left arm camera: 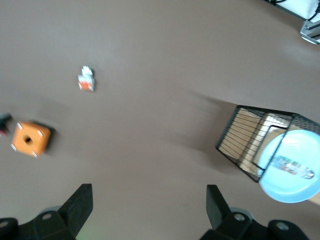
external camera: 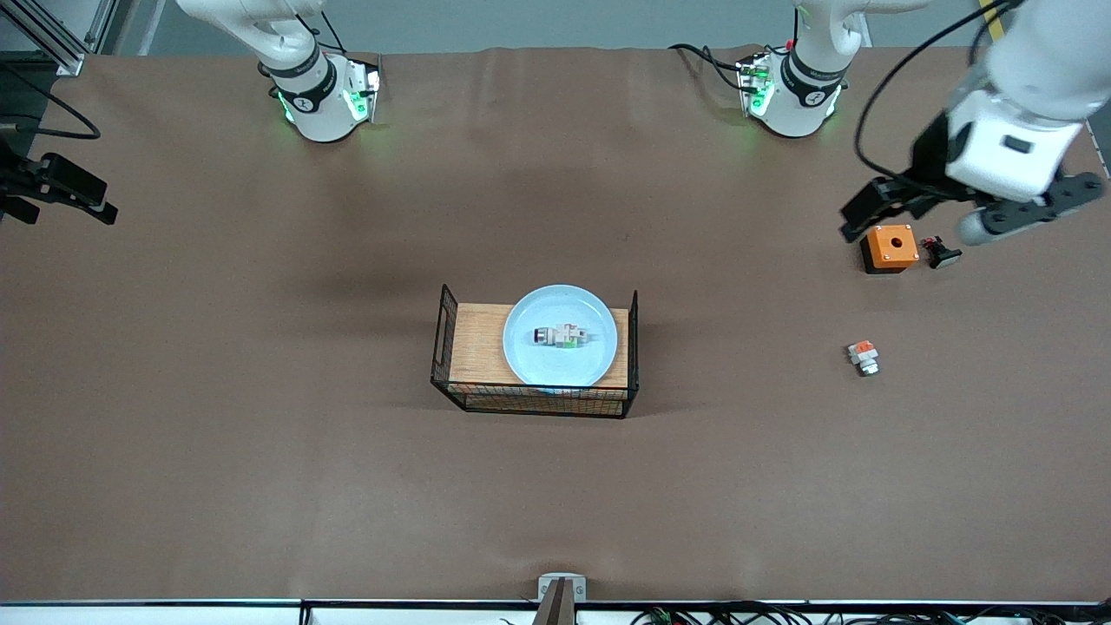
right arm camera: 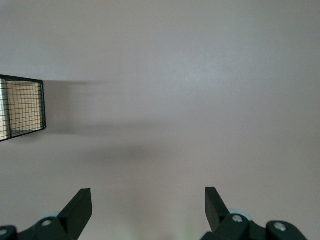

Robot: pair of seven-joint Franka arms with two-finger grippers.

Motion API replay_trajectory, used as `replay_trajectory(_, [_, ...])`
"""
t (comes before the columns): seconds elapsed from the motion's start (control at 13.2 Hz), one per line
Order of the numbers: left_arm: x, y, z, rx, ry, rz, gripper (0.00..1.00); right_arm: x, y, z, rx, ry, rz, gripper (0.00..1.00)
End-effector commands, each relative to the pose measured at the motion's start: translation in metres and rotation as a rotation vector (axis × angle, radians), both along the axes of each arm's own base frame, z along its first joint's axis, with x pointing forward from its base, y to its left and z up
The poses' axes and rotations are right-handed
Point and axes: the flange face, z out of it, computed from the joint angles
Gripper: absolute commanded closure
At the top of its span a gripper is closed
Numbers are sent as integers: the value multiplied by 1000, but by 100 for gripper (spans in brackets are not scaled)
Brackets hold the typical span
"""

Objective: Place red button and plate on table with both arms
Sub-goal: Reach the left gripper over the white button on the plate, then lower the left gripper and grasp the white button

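Both grippers, left gripper (left arm camera: 148,207) and right gripper (right arm camera: 148,210), gape; red button (external camera: 562,336) on plate (external camera: 599,365) in front and left wrist views.

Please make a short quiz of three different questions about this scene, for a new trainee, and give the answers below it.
1. True or false: the plate lies directly on the table.
2. Which item rests in the plate? A) the orange box B) the red button C) the black-headed button piece
3. Fill in: the left gripper hangs over the orange ____.

Key:
1. False; it sits on the wire rack.
2. B, the red button.
3. Box; the right gripper is open over bare cloth.
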Motion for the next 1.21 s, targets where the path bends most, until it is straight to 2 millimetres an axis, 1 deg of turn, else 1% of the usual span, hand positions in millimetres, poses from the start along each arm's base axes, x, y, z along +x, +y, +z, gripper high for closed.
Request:
replay_trajectory(0.0, [5, -49, -21, -24, 62, 158, 0, 22, -5, -35, -5, 54, 0, 0])
replay_trajectory(0.08, [3, -69, -31, -29, 82, 208, 0, 30, -5, -50, -7, 80, 0, 0])
replay_trajectory(0.15, [3, -87, -39, -33, 98, 262, 0, 39, -5, -72, -9, 118, 1, 0])
replay_trajectory(0.23, [0, -110, -49, -37, 109, 320, 0, 42, -7, -78, -9, 125, -2, 0])
replay_trajectory(0.3, [0, -130, -59, -50, 111, 390, 0, 46, -15, -86, -9, 136, -17, 0])
replay_trajectory(0.38, [0, -148, -67, -71, 105, 467, 0, 47, -18, -92, -9, 145, -22, 0])
replay_trajectory(0.53, [-3, -186, -83, -95, 87, 601, 0, 46, -21, -96, -5, 155, -30, 0])
replay_trajectory(0.61, [-4, -201, -93, -81, 77, 676, 0, 46, -20, -95, 3, 153, -31, 0])
replay_trajectory(0.68, [-3, -217, -102, -72, 81, 788, 0, 45, -19, -95, 7, 159, -38, 0])
replay_trajectory(0.83, [4, -245, -119, -72, 97, 958, 0, 45, -18, -96, 10, 162, -42, 0])
replay_trajectory(0.98, [18, -258, -133, -95, 136, 1089, 0, 43, -14, -99, 34, 168, -42, 0])
replay_trajectory(1.06, [22, -269, -143, -125, 146, 1153, 0, 43, -14, -99, 34, 170, -42, 0])
replay_trajectory(1.13, [32, -274, -154, -177, 153, 1228, 0, 43, -14, -99, 36, 171, -42, 0])
